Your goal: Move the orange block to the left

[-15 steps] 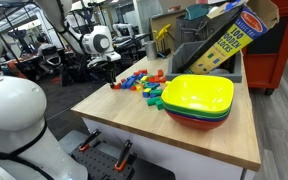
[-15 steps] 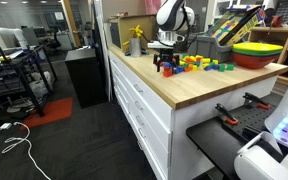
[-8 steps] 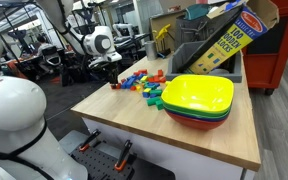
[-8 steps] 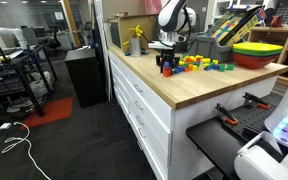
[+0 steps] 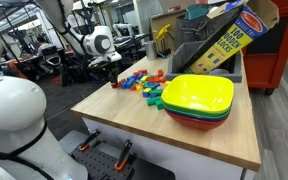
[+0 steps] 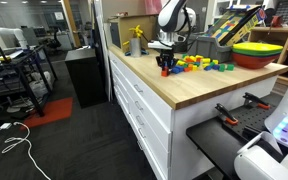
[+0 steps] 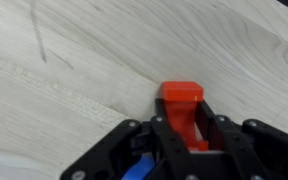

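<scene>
The orange block (image 7: 181,105) sits between the two black fingers (image 7: 227,138) of the gripper (image 7: 186,124) in the wrist view. Its rounded end sticks out past the fingertips over the pale wooden table (image 7: 74,60). The fingers press in on both sides of the block, so the pincer is clamped on it. Whether the block rests on the wood or hangs just above it cannot be told. A blue piece (image 7: 134,168) shows just beside the block, low between the finger bases.

In both exterior views the gripper (image 6: 167,68) (image 5: 116,80) points down at the tabletop, at the end of the spread of coloured blocks (image 6: 202,64) (image 5: 144,82) farthest from the bowls. The orange block itself is small but can be made out there. The white arm (image 6: 172,18) (image 5: 96,42) rises above the gripper.

On the other side of the spread stands a stack of bowls (image 5: 198,100) (image 6: 256,52), yellow on top with green and red beneath. Behind the bowls in an exterior view a tall printed cardboard box (image 5: 229,40) leans, with a red cabinet (image 5: 279,50) near it. The table (image 5: 134,128) (image 6: 184,90) has a light wood top, and in an exterior view white drawers (image 6: 144,110) run along its front. A yellow object (image 6: 136,40) stands on the far end of the top
</scene>
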Action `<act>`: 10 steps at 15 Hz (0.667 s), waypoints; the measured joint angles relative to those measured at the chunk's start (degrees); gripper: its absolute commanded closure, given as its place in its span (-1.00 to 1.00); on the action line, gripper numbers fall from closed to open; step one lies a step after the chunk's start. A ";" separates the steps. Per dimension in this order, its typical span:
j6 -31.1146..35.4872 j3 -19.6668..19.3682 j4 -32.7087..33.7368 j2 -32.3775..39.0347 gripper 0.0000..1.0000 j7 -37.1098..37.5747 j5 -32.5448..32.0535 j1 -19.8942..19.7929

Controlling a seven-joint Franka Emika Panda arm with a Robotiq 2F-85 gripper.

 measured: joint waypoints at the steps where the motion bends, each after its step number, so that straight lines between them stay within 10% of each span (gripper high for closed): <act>1: 0.17 0.10 0.00 0.00 0.83 0.00 0.00 0.03; 10: -0.52 0.22 -0.05 -3.09 0.83 1.84 -3.36 0.23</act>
